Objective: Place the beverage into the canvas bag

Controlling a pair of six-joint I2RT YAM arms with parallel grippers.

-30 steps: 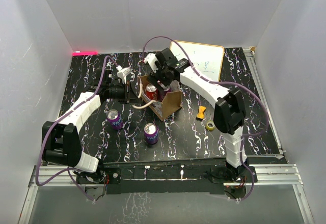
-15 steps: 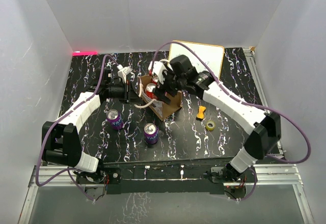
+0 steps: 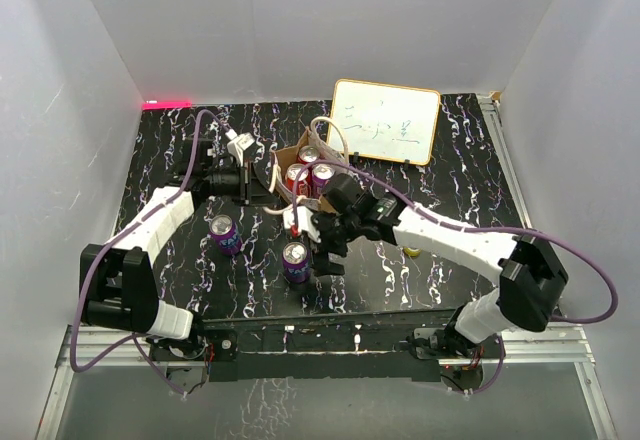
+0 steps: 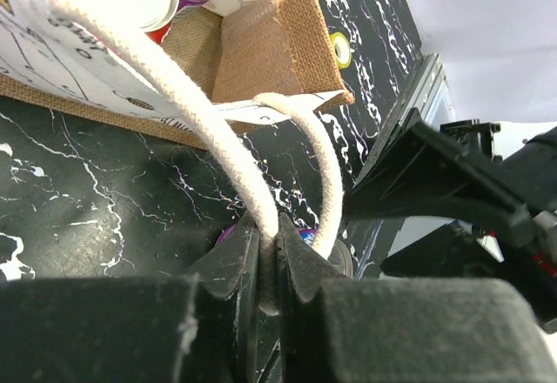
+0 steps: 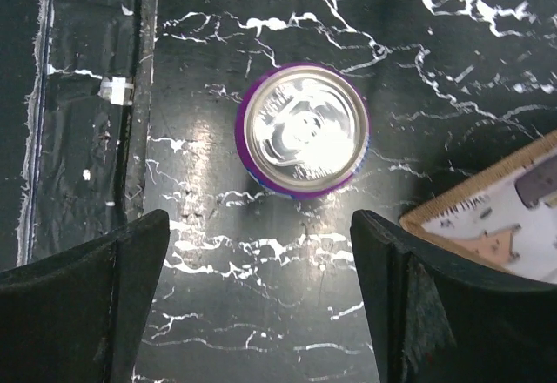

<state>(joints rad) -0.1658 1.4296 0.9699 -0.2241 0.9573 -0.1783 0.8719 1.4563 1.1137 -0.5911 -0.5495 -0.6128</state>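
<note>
- Standing upright on the black marbled table, the purple can is sitting just in front of the canvas bag, apart from it.
- The right gripper is hanging close over that can, fingers spread wide and gripping nothing.
- The bag is sitting mid-table, mouth open, holding three cans.
- The left gripper is pinching the bag's cream handle between tightly closed fingers.
- A second purple can is standing further left, open table surrounding both.
- A whiteboard is occupying the far edge.
</note>
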